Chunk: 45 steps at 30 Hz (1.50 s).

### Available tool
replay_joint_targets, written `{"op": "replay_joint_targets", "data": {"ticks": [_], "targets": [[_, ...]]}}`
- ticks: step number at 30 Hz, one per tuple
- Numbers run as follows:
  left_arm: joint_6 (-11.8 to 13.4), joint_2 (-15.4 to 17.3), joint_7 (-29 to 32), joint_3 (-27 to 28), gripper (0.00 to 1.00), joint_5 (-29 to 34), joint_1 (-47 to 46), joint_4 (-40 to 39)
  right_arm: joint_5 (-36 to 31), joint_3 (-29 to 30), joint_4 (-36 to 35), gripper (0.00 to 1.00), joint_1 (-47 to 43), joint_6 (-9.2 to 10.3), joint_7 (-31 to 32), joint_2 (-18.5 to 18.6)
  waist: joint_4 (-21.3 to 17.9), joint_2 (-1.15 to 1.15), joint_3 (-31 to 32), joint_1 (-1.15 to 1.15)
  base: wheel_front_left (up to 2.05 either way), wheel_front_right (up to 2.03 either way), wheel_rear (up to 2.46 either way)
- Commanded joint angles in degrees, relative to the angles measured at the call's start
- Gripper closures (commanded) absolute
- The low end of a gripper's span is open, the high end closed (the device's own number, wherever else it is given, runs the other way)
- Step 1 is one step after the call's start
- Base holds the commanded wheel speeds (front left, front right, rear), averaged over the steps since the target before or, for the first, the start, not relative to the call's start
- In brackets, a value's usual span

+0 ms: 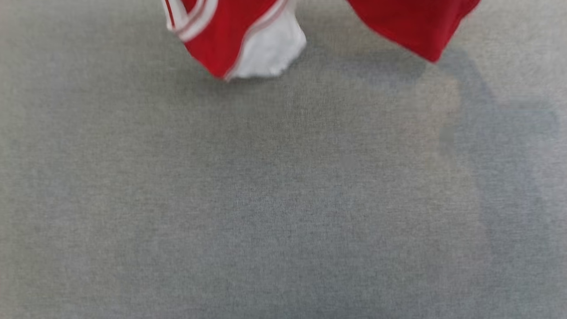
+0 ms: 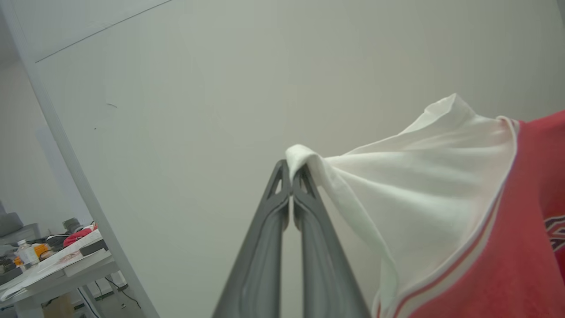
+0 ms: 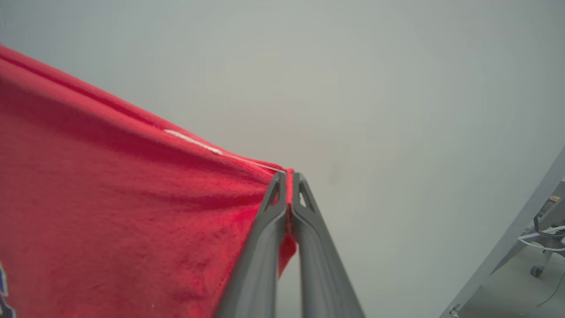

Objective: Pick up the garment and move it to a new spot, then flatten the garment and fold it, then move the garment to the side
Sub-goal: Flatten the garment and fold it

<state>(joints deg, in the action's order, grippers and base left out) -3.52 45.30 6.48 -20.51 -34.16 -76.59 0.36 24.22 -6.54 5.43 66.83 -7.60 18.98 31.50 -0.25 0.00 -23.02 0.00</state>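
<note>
**Red shirt hangs between two closed grippers above the grey surface**

The shirt (image 1: pixel 217 44) is held up in the air by both grippers. In the head view only its lower parts show, along the top edge. On the left hangs a red fold with striped trim and a white sleeve (image 1: pixel 270 44). On the right hangs a plain red corner, apart from the first. Both hang over the grey surface (image 1: pixel 283 199) and cast soft shadows on it. That view is blurred, so I cannot tell whether the lowest tip touches the surface or hangs just above it.

The left gripper (image 2: pixel 291 173) has its fingers (image 2: pixel 265 247) pressed together, with no gap at the tips. They pinch the edge of the white sleeve, which folds over the tips and spreads away to the right of that view. There it meets the striped trim and the red body. A bit of dark print (image 2: pixel 556 229) shows at the right edge. Behind is a pale wall (image 2: pixel 198 88), and at the lower left stands a cluttered table (image 2: pixel 79 269) with a bottle (image 2: pixel 26 254) on it.

The right gripper (image 3: pixel 289 179) is also closed tight. A thin line of red cloth is clamped between its tips, at the shirt's hem. From there the red cloth stretches away to the left of that view, pulled fairly taut along its upper edge.
</note>
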Motion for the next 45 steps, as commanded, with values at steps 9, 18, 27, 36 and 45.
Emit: {"op": "replay_joint_targets", "data": {"ticks": [9, 18, 27, 36, 45], "targets": [[-2.5, -6.5, -6.6, -4.1, 1.0, 7.5, -23.8, 23.0, -6.7, -4.3, 17.3, 1.0, 20.3, 0.11, -11.2, -4.9, -0.6, 0.0, -16.0, 0.0, 0.0, 0.0, 0.0], [-3.2, -12.2, -19.6, -4.8, 1.0, 10.1, -36.7, 39.2, -14.1, -1.6, 33.3, 1.0, 33.1, 0.11, -24.9, -10.7, -0.3, 0.0, -19.8, 0.0, 0.0, 0.0, 0.0], [-3.8, -16.1, -21.4, -2.2, 1.0, 9.1, -28.6, 38.9, -15.2, -4.2, 42.2, 1.0, 32.3, 0.11, -31.8, -12.8, 2.0, 0.0, -20.2, 0.0, 0.0, 0.0, 0.0], [-3.9, -21.9, -21.5, 1.9, 1.0, 6.5, -4.0, 29.2, -10.4, -9.9, 41.2, 1.0, 18.6, 0.11, -33.8, -11.4, 4.2, 0.0, -15.7, 0.0, 0.0, 0.0, 0.0], [-4.0, -24.8, -21.5, 0.4, 1.0, 5.1, 18.4, 21.4, -3.8, -12.6, 34.8, 1.0, 0.5, 0.11, -34.0, -7.5, 5.5, 0.0, -7.1, 0.0, 0.0, 0.0, 0.0]]}}
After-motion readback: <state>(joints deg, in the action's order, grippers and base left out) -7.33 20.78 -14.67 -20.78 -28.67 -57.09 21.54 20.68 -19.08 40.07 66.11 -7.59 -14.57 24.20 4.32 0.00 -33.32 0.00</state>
